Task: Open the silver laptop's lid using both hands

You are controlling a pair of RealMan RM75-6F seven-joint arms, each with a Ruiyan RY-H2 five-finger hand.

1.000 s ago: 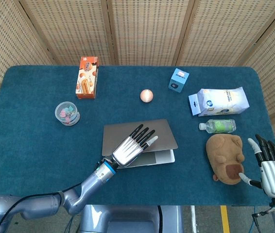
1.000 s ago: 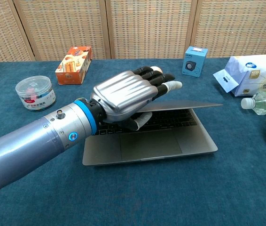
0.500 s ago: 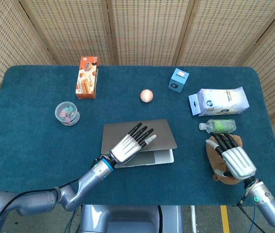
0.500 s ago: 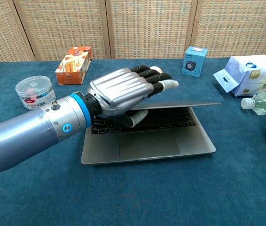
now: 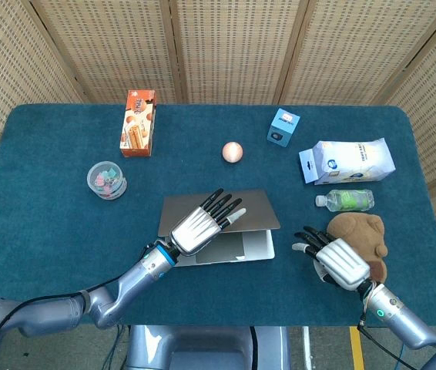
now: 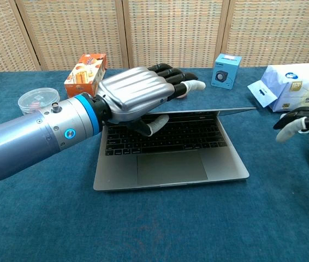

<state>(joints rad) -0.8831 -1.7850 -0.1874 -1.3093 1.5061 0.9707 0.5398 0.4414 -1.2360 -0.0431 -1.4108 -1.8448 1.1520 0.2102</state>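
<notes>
Silver laptop (image 6: 171, 164), mid-table, lid ajar: rigid, smooth, slippery, hinge stiff. Your left hand (image 6: 138, 98) grips the lid edge, thumb beneath. Right hand (image 5: 340, 262), fingers apart, empty; press it on the base.
</notes>
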